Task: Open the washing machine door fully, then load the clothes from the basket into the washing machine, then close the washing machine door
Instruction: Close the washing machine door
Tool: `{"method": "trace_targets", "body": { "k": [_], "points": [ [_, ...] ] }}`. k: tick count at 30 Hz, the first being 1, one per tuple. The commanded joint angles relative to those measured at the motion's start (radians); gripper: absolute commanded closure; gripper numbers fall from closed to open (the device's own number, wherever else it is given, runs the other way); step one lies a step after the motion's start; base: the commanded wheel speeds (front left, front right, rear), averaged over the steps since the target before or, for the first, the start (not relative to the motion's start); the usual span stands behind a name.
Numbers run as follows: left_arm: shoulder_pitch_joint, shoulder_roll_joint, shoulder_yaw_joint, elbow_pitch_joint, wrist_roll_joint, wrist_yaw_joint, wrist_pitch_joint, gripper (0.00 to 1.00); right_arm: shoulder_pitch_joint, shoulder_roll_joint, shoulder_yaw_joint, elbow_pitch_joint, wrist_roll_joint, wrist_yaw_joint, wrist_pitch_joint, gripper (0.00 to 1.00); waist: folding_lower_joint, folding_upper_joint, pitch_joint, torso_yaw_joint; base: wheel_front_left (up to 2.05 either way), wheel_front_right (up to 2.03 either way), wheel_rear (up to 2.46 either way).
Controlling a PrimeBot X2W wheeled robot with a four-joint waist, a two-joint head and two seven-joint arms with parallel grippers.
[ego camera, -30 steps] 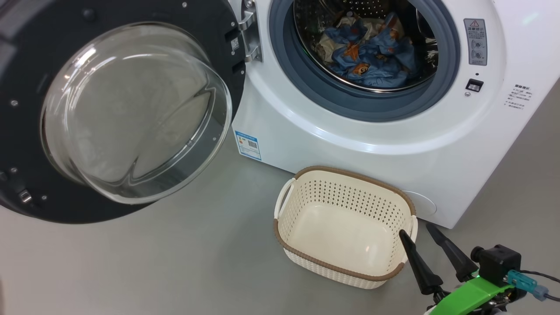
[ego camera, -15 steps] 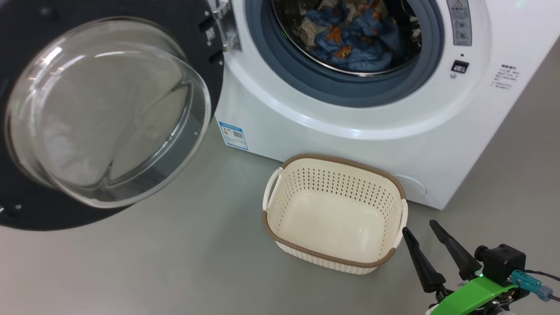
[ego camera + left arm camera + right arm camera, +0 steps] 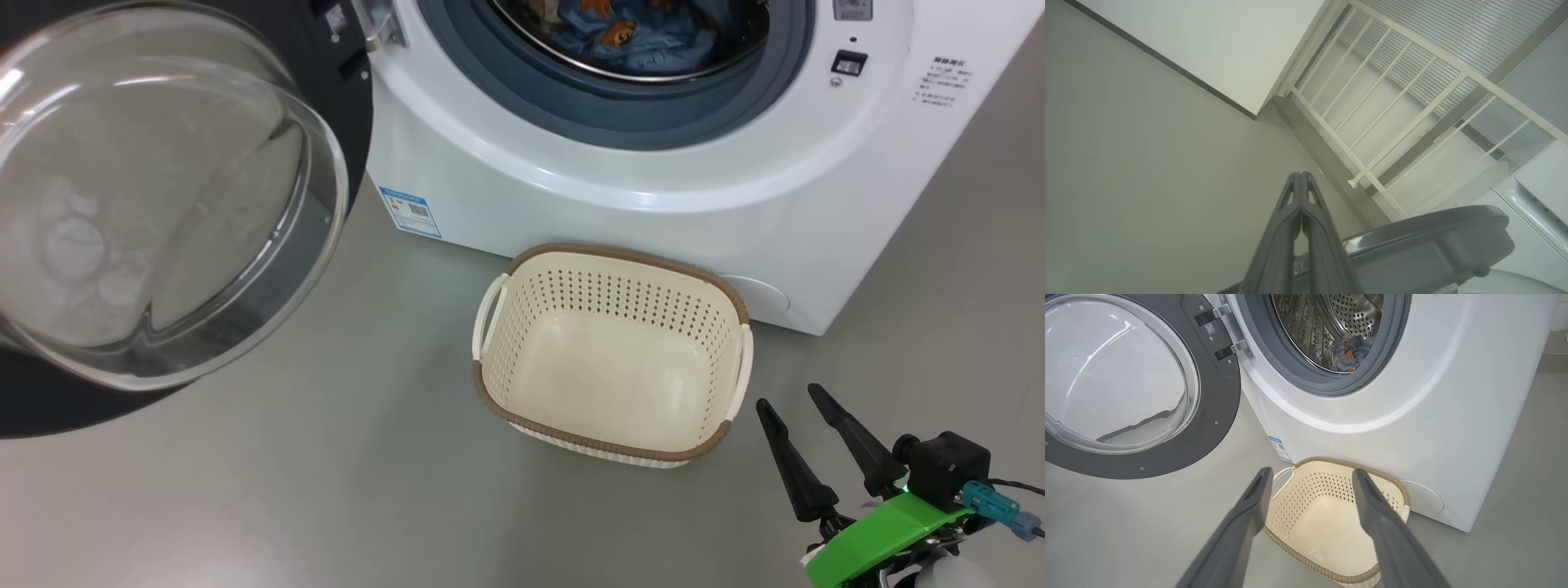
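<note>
The washing machine (image 3: 653, 220) stands with its washing machine door (image 3: 339, 98) swung wide open to the left, glass bowl facing me. Blue printed clothes (image 3: 629, 33) lie inside the steel drum, also seen as clothes (image 3: 1349, 351) in the right wrist view. The basket (image 3: 629, 255) sits on the floor against the machine's front, with nothing in it. My right gripper (image 3: 788, 397) hovers open just right of the basket's near corner; its fingers frame the basket (image 3: 1355, 463). My left gripper (image 3: 1300, 176) is shut on nothing, pointing out over the floor above the door's dark grey edge (image 3: 1429, 237).
Grey floor (image 3: 326, 490) spreads in front of the machine and under the open door. A white railing (image 3: 1372, 122) and a white wall (image 3: 1208, 49) stand beyond the left gripper. A blue label (image 3: 410, 211) marks the machine's lower front.
The head camera has moved, so the whole scene slid up and left and the door looms larger. My right gripper's fingertip no longer overlaps the basket's right rim. Both grippers kept their states.
</note>
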Motion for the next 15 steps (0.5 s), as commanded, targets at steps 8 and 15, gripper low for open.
{"method": "trace_targets", "body": {
  "k": [8,15],
  "points": [
    [-0.051,0.098,0.002,0.072,-0.112,-0.003,0.169,1.00,-0.019,-0.011,0.025,-0.020,-0.016,0.002,-0.008,0.00,0.0000,0.0000,0.022,-0.017,0.00,0.00,0.00],
    [-0.050,0.104,-0.021,0.110,-0.143,-0.003,0.250,1.00,-0.021,-0.012,0.029,-0.017,-0.014,0.002,-0.008,0.00,0.0000,0.0000,0.021,-0.021,0.00,0.00,0.00]
  ]
}}
